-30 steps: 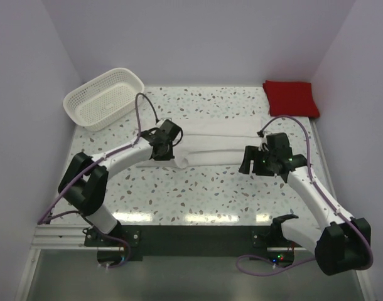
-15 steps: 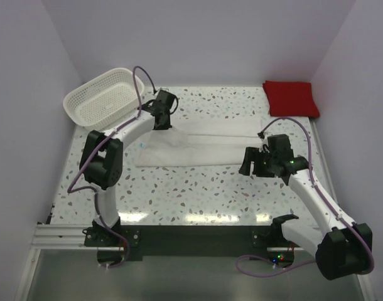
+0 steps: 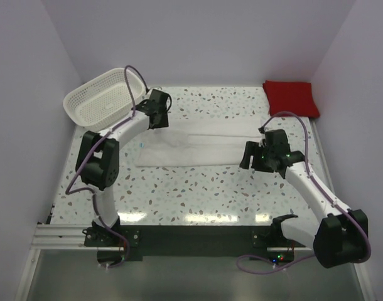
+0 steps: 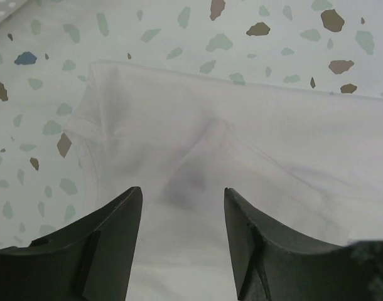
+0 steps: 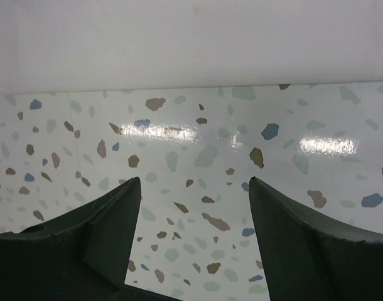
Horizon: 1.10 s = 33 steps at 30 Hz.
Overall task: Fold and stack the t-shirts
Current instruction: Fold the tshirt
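Status: the white shirt lies flat mid-surface as a long strip running left to right, so I'd say another lengthwise fold is pending. The red shirt sits folded square at the far right corner, well apart from the white one.

Left gripper is over the far left end of the strip. In the wrist view its jaws are moderately apart with nothing between them, only white cloth underneath. Can't tell if the tips touch the fabric.

Right gripper is just beside the strip's right end. Its jaws are wide and empty, over bare speckled surface.

My read of the next move: pinch the near edge of the strip, both layers and at the corners, one gripper each, then carry it over to the far side without dragging the lower layer. Fold it end to end if it's still long, then stack it with the red one. Main risk is grabbing only the top layer and opening the fold.

Count:
- shirts: 2 (1 white, 1 red)
- basket: 1, far left, no shirt visible inside
- grippers: 2, neither holding anything
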{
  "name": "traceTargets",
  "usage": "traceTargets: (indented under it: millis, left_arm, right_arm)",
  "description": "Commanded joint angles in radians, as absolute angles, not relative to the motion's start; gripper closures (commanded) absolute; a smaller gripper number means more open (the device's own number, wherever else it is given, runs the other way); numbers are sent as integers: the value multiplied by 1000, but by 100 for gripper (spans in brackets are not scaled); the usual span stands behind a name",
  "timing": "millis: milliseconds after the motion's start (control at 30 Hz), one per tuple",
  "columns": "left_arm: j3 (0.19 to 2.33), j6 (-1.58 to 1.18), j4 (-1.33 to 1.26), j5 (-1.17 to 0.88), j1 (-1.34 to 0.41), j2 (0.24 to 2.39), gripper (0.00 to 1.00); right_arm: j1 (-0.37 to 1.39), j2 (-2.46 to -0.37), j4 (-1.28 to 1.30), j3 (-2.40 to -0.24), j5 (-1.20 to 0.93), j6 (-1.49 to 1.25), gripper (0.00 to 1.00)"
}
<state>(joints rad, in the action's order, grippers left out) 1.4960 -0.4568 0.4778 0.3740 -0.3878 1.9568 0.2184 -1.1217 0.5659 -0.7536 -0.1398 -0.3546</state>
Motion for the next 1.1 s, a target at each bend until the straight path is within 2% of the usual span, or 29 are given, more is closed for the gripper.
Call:
traceTargets:
  millis: [0, 133, 233, 367, 533, 900, 1067]
  left_arm:
    - [1395, -507, 420, 370, -387, 1762, 39]
    - [1194, -560, 390, 325, -387, 1611, 43]
    - [1065, -578, 384, 308, -387, 1543, 55]
    - [971, -591, 374, 298, -387, 1534, 65]
    - [937, -594, 357, 319, -364, 1595, 75]
    - [1011, -557, 460, 365, -313, 1770, 77]
    - [1095, -480, 502, 406, -282, 1818, 73]
  right_arm:
    - [213, -1158, 456, -813, -63, -397, 28]
    - [178, -1277, 410, -862, -52, -394, 33]
    - [158, -1330, 328, -862, -49, -397, 35]
    - [97, -1451, 253, -883, -86, -416, 41]
    - [71, -1545, 206, -896, -77, -445, 42]
    - [104, -1615, 415, -812, -92, -431, 38]
    - [251, -1504, 573, -717, -196, -448, 36]
